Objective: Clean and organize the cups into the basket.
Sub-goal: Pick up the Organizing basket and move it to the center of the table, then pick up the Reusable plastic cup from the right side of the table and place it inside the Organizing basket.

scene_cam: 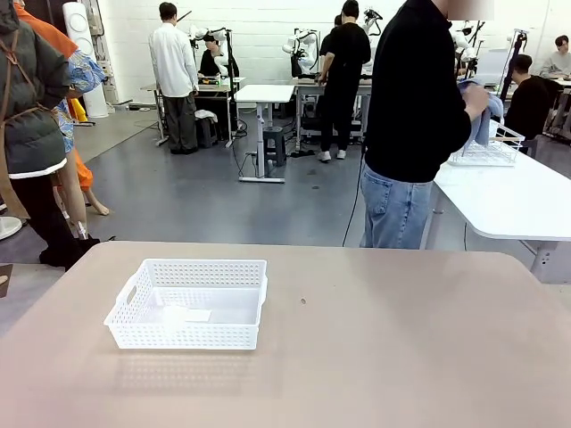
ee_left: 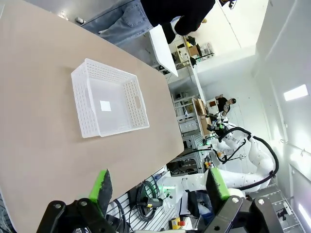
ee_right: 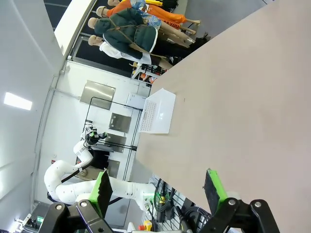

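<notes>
1. Left gripper (ee_left: 158,182): jaws spread wide, nothing between the green pads (ee_left: 102,183). It hangs above the table's near edge.
2. Right gripper (ee_right: 157,180): jaws likewise wide apart, with nothing held. It hangs above the table's near edge.
3. Table (scene_cam: 401,357): tan top, with one small dark speck near the middle.
4. Basket (scene_cam: 183,335): white, with lattice walls. It stands upright on the left half of the table, well apart from both grippers, with a small white label on its floor.
5. Person (scene_cam: 415,116): stands beyond the far edge, right of the middle, holding a blue cloth (scene_cam: 483,116) in both hands.
6. Wire basket (scene_cam: 489,150): rests on a white table (scene_cam: 508,201) beyond the person.
</notes>
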Available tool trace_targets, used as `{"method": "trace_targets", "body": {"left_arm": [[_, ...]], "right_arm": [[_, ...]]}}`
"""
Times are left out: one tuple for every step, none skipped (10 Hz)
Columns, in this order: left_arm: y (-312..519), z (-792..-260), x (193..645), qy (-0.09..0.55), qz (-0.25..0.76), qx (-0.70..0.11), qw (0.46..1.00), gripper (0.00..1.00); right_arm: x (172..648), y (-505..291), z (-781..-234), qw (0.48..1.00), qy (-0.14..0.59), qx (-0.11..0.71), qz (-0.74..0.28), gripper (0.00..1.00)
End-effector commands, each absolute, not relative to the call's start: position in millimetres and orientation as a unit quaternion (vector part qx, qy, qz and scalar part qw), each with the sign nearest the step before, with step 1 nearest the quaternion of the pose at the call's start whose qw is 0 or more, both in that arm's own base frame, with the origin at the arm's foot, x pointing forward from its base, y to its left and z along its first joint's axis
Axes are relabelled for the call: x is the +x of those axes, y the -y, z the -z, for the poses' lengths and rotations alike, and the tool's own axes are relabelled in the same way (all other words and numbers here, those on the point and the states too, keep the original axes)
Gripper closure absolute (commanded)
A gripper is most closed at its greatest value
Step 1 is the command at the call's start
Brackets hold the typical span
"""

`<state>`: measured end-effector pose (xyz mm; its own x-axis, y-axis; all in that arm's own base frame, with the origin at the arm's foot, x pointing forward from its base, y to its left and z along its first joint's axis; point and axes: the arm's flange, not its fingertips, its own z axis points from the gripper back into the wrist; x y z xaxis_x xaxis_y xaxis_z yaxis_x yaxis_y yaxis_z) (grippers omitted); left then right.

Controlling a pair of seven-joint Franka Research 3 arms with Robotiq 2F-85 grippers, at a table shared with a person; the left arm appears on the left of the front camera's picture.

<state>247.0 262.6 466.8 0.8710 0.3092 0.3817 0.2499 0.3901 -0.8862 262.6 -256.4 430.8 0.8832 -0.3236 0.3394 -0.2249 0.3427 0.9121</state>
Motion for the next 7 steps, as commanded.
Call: {"method": "trace_targets", "body": {"left_arm": [[-264.9, -468.7, 246.1, 0.264, -0.011, -0.556, 0.788, 0.0], [-264.9, -468.7, 246.1, 0.264, -0.011, -0.556, 0.788, 0.0], [-264.9, -468.7, 246.1, 0.264, -0.011, -0.556, 0.788, 0.0], [-264.9, -468.7, 246.1, 0.264, -0.011, -0.556, 0.788, 0.0], [-264.9, -468.7, 246.1, 0.264, -0.011, -0.556, 0.788, 0.0], [-264.9, -468.7, 246.1, 0.264, -0.011, -0.556, 0.788, 0.0], [-264.9, -468.7, 246.1, 0.264, -0.011, -0.556, 0.788, 0.0]], "right_arm": [[261.3, 257.7, -429.5, 0.787, 0.239, 0.568, 0.03, 0.0], [261.3, 257.7, -429.5, 0.787, 0.239, 0.568, 0.03, 0.0], [261.3, 257.7, -429.5, 0.787, 0.239, 0.568, 0.03, 0.0], [261.3, 257.7, -429.5, 0.787, 0.239, 0.568, 0.03, 0.0], [261.3, 257.7, -429.5, 0.787, 0.239, 0.568, 0.03, 0.0], [261.3, 257.7, -429.5, 0.787, 0.239, 0.568, 0.03, 0.0], [261.3, 257.7, -429.5, 0.787, 0.239, 0.568, 0.03, 0.0]]}}
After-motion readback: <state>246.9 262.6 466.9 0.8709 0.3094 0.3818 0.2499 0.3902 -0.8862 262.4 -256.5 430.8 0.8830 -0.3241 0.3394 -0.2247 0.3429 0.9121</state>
